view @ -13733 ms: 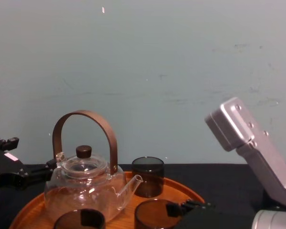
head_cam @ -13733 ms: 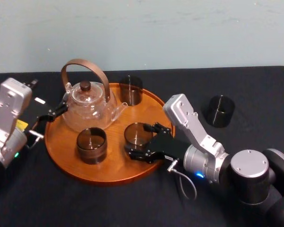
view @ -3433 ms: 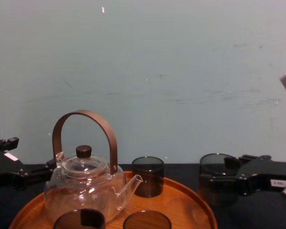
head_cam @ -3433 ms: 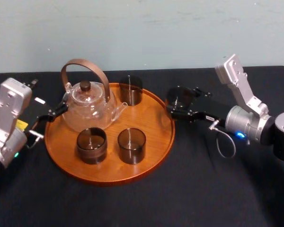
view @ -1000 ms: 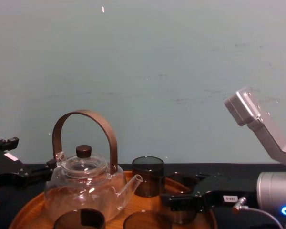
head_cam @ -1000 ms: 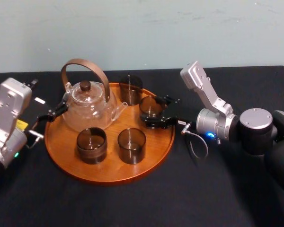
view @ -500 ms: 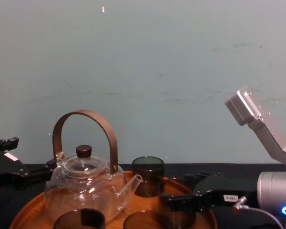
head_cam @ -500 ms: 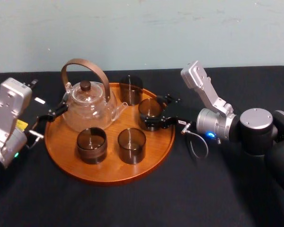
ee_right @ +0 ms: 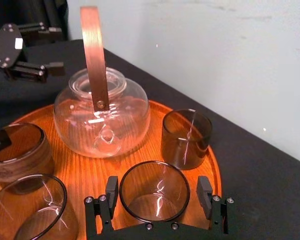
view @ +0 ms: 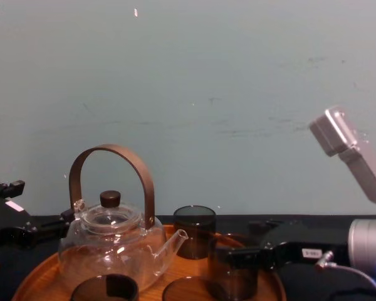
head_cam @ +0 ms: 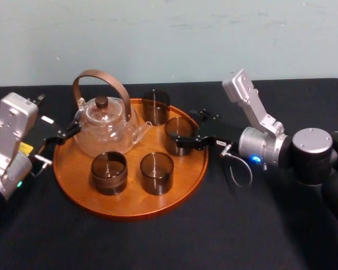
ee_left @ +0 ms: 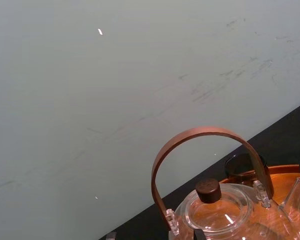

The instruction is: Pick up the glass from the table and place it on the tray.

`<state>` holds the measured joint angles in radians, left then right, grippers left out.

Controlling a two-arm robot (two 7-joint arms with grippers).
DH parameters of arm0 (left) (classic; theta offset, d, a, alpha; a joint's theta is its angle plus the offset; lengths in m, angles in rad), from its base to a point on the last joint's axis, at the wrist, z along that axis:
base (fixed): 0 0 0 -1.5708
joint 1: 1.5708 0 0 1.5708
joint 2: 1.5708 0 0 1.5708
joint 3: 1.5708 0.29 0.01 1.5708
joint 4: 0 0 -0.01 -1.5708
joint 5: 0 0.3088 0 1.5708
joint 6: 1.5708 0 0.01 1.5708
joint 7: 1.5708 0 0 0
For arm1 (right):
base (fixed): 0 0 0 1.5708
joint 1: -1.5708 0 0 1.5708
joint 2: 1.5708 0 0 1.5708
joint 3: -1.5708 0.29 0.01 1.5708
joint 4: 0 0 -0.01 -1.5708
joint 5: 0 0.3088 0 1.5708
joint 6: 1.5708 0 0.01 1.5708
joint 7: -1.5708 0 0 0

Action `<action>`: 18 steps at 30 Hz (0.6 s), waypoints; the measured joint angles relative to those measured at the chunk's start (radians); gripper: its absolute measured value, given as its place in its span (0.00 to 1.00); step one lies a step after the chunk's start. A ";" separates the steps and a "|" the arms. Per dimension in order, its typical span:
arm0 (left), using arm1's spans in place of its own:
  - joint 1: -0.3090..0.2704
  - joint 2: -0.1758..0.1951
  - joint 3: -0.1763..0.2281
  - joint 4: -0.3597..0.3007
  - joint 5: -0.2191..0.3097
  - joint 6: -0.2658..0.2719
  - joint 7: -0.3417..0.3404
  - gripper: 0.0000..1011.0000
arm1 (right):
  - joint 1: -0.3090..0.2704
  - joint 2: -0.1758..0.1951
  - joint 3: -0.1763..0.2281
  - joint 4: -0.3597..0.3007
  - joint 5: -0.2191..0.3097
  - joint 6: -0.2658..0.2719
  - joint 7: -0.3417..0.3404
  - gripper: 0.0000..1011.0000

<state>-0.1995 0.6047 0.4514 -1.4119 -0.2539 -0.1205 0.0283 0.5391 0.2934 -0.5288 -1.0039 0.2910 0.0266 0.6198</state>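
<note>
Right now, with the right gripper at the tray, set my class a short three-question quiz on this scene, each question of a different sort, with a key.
1. True or false: the right gripper is clamped shut on the smoky glass between its fingers.
2. How many smoky glasses stand on the round wooden tray?
3. The parked left gripper sits by the tray's left edge, nearest to: A the glass teapot, B a spoon, C a plate.
Key: 1 false, the fingers stand open with a gap each side; 2 four; 3 A.
</note>
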 joint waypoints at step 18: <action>0.000 0.000 0.000 0.000 0.000 0.000 0.000 0.99 | -0.120 0.117 0.065 -0.264 0.058 0.016 -0.050 0.99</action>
<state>-0.1995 0.6047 0.4514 -1.4120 -0.2539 -0.1205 0.0283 0.4187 0.4100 -0.4637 -1.2675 0.3485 0.0423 0.5701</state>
